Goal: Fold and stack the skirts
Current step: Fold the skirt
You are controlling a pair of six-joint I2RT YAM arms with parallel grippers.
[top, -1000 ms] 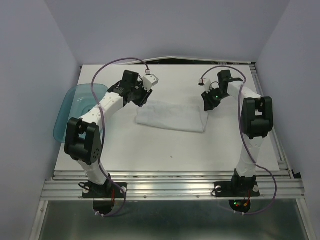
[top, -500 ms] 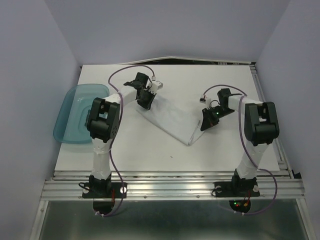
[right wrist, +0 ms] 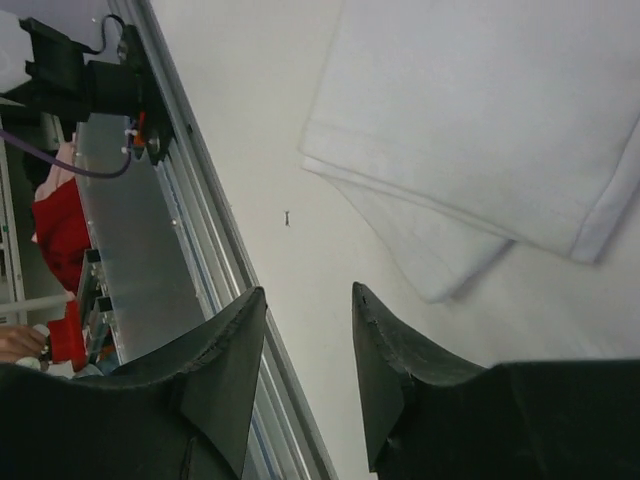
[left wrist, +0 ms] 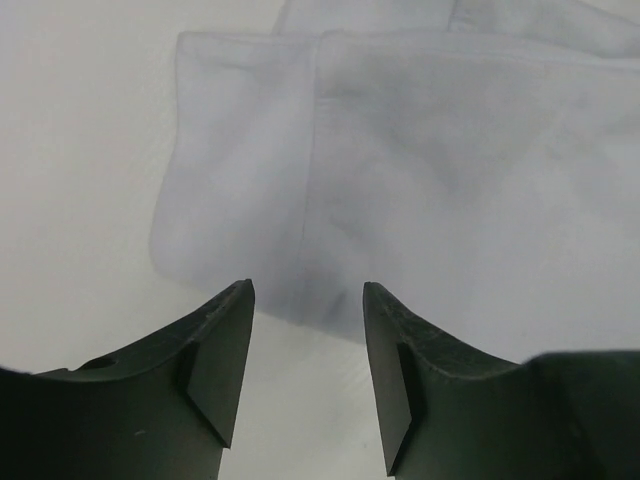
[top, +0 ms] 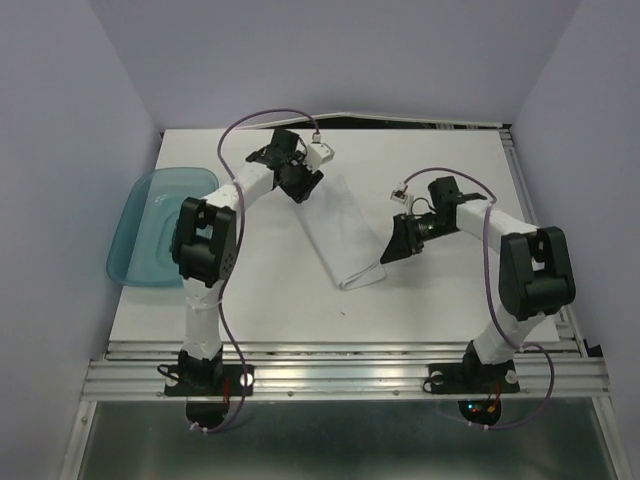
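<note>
Pale folded cloth skirt [top: 340, 235] lies 11-to-5 o'clock; left jaws, right jaws gape empty at its ends (poised to refold).

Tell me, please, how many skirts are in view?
1. The skirt lies folded and slanted between the left claw and the right claw, both open. Its layers overlap, so a second could hide beneath.

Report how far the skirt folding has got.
Done: one skirt lies folded into a long strip, layered edges showing. In hand: nothing; the left gripper and right gripper are open at its two ends. Left: further folds and stacking; no stack is visible.
</note>
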